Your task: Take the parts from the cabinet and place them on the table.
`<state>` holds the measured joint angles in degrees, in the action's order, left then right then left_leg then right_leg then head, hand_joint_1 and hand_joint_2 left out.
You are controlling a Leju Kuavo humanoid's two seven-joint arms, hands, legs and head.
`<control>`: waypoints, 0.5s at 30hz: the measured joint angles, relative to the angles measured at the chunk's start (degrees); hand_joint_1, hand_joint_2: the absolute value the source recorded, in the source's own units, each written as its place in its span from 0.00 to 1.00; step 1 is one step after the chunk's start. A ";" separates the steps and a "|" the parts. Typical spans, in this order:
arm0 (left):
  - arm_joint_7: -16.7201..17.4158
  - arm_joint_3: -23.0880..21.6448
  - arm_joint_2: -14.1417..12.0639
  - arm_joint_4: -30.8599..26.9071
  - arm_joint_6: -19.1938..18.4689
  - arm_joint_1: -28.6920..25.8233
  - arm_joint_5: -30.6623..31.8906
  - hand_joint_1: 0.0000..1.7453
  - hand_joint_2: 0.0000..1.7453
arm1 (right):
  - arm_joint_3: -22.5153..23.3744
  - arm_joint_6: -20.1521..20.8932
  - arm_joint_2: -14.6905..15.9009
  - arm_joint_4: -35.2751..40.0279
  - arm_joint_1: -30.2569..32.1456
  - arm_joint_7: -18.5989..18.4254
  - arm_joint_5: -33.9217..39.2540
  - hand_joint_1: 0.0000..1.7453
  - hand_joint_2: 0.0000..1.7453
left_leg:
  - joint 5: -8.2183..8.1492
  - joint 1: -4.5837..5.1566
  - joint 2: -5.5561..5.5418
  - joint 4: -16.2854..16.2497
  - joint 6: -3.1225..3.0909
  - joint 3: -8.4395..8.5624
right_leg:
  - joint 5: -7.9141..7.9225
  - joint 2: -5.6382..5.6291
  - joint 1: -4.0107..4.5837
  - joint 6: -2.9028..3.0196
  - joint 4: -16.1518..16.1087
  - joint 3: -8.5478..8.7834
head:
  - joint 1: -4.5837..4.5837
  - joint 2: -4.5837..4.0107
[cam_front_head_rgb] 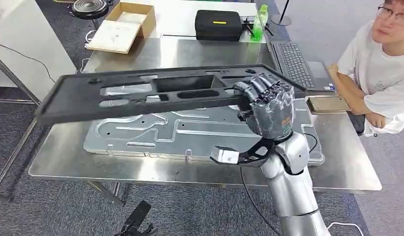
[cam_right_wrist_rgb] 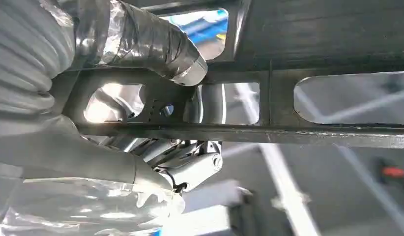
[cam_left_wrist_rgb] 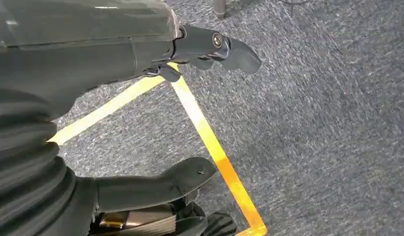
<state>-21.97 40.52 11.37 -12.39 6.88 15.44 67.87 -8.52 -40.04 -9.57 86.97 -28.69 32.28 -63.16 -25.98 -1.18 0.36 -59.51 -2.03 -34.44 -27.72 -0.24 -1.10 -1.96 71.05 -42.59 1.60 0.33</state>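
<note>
Rising from the lower right of the head view, the right hand (cam_front_head_rgb: 267, 109) grips the right end of a long dark rigid panel (cam_front_head_rgb: 141, 93) held tilted across mid-frame above the steel table (cam_front_head_rgb: 67, 162), while the left hand (cam_left_wrist_rgb: 190, 113) hangs with fingers apart over carpet.
</note>
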 joint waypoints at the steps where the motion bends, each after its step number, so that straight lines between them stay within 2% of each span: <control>1: 0.00 0.00 0.02 0.00 -0.02 0.00 -0.04 0.00 1.00 | 0.81 0.00 0.00 -0.61 -0.41 -0.17 0.72 1.00 1.00 | -0.06 0.00 0.03 0.00 0.10 0.16 | 2.51 0.10 0.01 0.23 -5.26 2.80 | 0.00 0.00; 2: 0.00 0.00 0.04 0.00 -0.07 0.00 -0.04 0.00 1.00 | 1.44 0.00 0.02 -1.05 -0.85 -0.22 1.20 1.00 1.00 | -0.15 0.00 0.06 0.01 0.24 0.25 | 4.02 0.45 0.08 0.54 -9.85 5.22 | 0.00 0.00; 3: -0.02 0.00 0.04 0.00 -0.07 0.02 -0.07 0.00 1.00 | 1.79 0.00 0.07 -1.46 -1.34 -0.22 1.42 1.00 1.00 | -0.27 0.37 0.13 -0.03 0.58 0.12 | 3.04 0.71 0.72 0.74 -11.18 5.72 | -0.02 0.00; 4: -0.02 0.00 0.04 0.00 -0.07 0.01 -0.07 0.00 1.00 | 1.88 0.00 0.09 -1.75 -1.60 -0.22 1.44 1.00 1.00 | -0.26 0.32 0.18 0.02 0.88 0.09 | 3.30 0.47 0.80 1.11 -11.31 5.64 | -0.04 0.00; 6: -0.02 0.00 0.07 0.00 -0.13 -0.01 -0.07 0.00 1.00 | 2.22 0.00 0.22 -2.38 -1.69 -0.22 1.44 1.00 1.00 | -0.25 0.12 0.36 0.37 1.55 0.32 | 3.18 0.24 1.02 1.46 -11.24 5.56 | -0.02 0.00; 7: -0.04 0.00 0.18 0.00 -0.13 0.02 -0.07 0.00 1.00 | 2.25 0.00 0.24 -2.66 -1.74 -0.22 1.40 1.00 1.00 | -0.30 0.26 0.41 0.50 2.07 0.48 | 3.41 0.17 0.97 1.91 -11.72 5.81 | -0.04 0.00; 8: -0.09 0.00 0.15 0.00 -0.13 0.02 -0.07 0.00 1.00 | 2.25 0.00 0.24 -2.88 -1.77 -0.45 1.33 1.00 1.00 | -0.94 -0.05 0.33 -0.33 2.16 0.10 | 3.69 0.26 0.50 2.34 -12.28 6.30 | -0.02 0.00; 9: -0.18 0.00 0.17 0.00 -0.13 0.02 -0.09 0.00 1.00 | 2.35 0.00 0.26 -3.27 -2.08 -1.24 1.29 1.00 1.00 | -2.21 0.05 0.21 -2.26 2.21 -0.71 | 3.69 0.16 0.56 2.59 -12.57 6.51 | -0.06 0.00; 10: -0.26 0.00 0.17 0.00 -0.18 0.02 -0.11 0.00 1.00 | 2.55 0.00 0.26 -3.96 -2.62 -2.32 1.86 1.00 1.00 | -4.18 0.04 0.15 -5.88 2.25 -2.48 | 3.66 0.18 0.63 3.17 -12.56 6.53 | -0.11 0.00; 11: -0.37 0.00 0.15 0.00 -0.28 -0.06 -0.20 0.00 1.00 | 2.69 0.02 0.50 -5.71 -3.44 -4.22 3.52 1.00 1.00 | -6.37 0.05 0.14 -11.11 2.33 -5.11 | 3.59 0.13 0.79 3.28 -12.46 6.54 | -0.13 0.00; 12: -0.50 0.00 0.13 0.00 -0.35 -0.18 -0.35 0.00 1.00 | 2.75 0.02 1.04 -7.81 -4.11 -5.82 5.69 1.00 1.00 | -7.50 0.04 0.12 -14.91 2.41 -7.16 | 3.52 0.07 0.92 3.39 -12.40 6.54 | -0.09 0.00; 13: -0.68 0.00 0.13 0.00 -0.53 -0.28 -0.57 0.00 1.00 | 2.79 0.02 1.83 -9.80 -4.78 -7.07 8.16 1.00 1.00 | -7.43 0.04 0.12 -16.84 2.42 -8.42 | 3.49 0.00 0.98 3.42 -12.30 6.55 | -0.11 0.00; 14: -0.87 0.00 0.13 0.00 -0.65 -0.38 -0.63 0.00 1.00 | 2.82 0.02 2.73 -12.42 -5.44 -7.82 10.21 1.00 1.00 | -6.09 0.04 0.13 -15.98 2.44 -8.34 | 3.43 -0.09 0.98 3.38 -12.22 6.57 | -0.11 0.00; 15: -1.05 0.00 0.13 0.00 -0.72 -0.43 -0.70 0.00 1.00 | 2.82 0.02 3.39 -14.48 -6.25 -8.31 12.27 1.00 1.00 | -3.90 0.03 0.13 -12.99 2.40 -7.14 | 3.36 -0.18 0.94 3.34 -12.08 6.56 | -0.11 0.00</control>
<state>-23.02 40.52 11.50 -12.39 6.16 15.01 67.17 -5.70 -40.02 -6.18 72.49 -34.95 23.98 -50.90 -29.88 -1.15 0.48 -72.49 0.38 -41.59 -24.36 -0.42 -0.16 1.38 58.97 -36.03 1.49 0.33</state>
